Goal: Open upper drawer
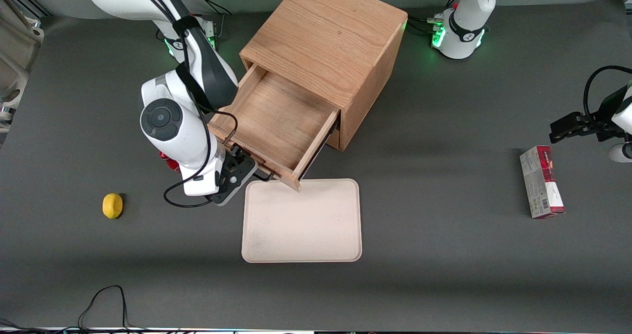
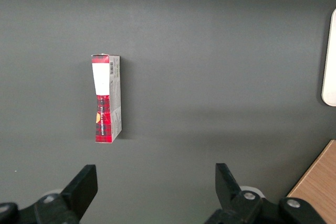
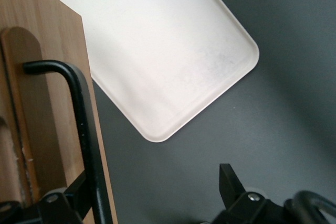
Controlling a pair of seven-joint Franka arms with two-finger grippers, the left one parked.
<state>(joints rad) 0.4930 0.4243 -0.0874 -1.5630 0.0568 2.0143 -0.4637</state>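
Upper drawer (image 1: 276, 126) drawn well out of the cabinet (image 1: 331, 42)

My end effector (image 1: 240, 168) sits spread wide around the handle (image 3: 84, 129); I should back off straight, clearing the tray (image 1: 301, 235) near the table's front edge

Scene was lit evenly from overhead; soft shadows were cast on the table (image 1: 444, 255) beside the cabinet (image 1: 328, 52) and under the gripper (image 1: 245, 172), parked at the upper drawer (image 1: 276, 121) front. No glare was seen on the tray (image 1: 301, 223). Handle (image 3: 84, 129) was slightly blurred in the right wrist view.
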